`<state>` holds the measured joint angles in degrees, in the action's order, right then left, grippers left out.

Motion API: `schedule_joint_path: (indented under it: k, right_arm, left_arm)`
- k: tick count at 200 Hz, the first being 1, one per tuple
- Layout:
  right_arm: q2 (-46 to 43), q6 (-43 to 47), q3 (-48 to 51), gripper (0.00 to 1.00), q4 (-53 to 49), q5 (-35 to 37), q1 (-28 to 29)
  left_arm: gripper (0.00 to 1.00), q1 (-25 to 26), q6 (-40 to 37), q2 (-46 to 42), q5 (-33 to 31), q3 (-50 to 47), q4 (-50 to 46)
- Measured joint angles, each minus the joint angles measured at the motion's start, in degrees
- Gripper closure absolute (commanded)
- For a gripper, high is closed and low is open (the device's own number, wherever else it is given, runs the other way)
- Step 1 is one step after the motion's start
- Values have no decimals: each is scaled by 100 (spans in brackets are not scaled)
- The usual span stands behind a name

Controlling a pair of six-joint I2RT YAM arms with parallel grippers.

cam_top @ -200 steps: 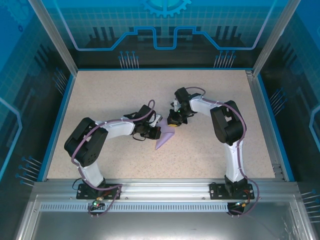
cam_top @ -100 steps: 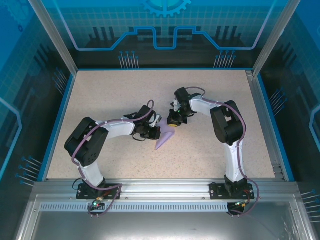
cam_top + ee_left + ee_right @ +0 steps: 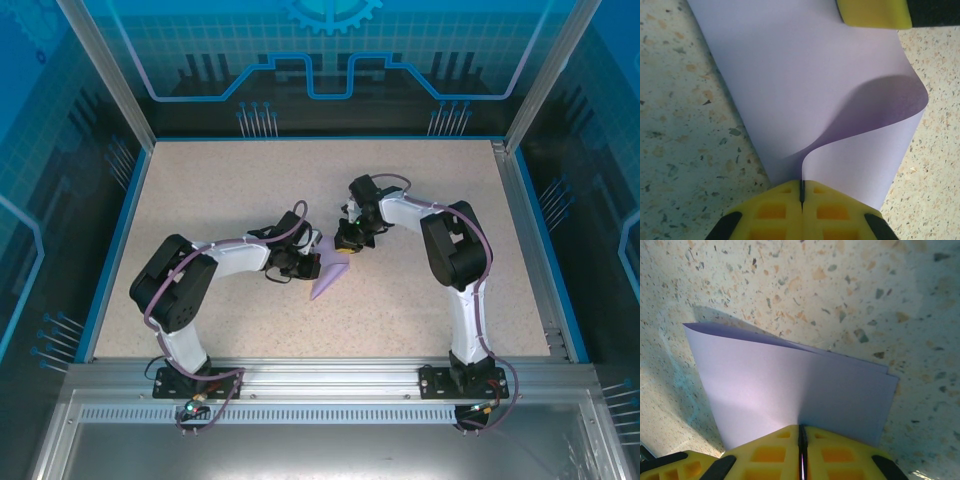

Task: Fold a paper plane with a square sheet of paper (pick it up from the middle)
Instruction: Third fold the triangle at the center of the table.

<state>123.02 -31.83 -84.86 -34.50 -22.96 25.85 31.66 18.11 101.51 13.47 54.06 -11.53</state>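
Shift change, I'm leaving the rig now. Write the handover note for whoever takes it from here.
Left hand: shut, pinching a curled-up edge of the paper.
Right hand: slightly open at the paper's far end, over stacked layers.
Paper: around the middle of the table, between both hands, folded into a narrow wedge pointing toward the arm bases. Whether it touches the table is unclear.
Done: paper gripped, early folds made.
Left: the layers gape and one flap bows, so likely flatten and crease, finish the plane, then release.
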Motion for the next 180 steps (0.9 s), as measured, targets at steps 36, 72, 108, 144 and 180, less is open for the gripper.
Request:
schedule_joint_path:
  k: [36, 72, 108, 144, 180]
  right_arm:
    - [0, 2, 0, 89, 0, 0, 0]
    - [7, 0, -2, 89, 0, 0, 0]
    - [7, -2, -2, 89, -2, 0, 0]
    - [7, -2, -2, 89, 0, 0, 0]
    - [7, -2, -2, 89, 0, -2, 0]
  left_arm:
    - [100, 0, 0, 2, 0, -22, 20]
    - [100, 0, 46, 2, 0, -81, 87]
    - [100, 0, 149, 2, 0, -105, 136]
    - [100, -7, 153, 0, 4, -138, 195]
    - [100, -7, 177, 0, 4, -140, 197]
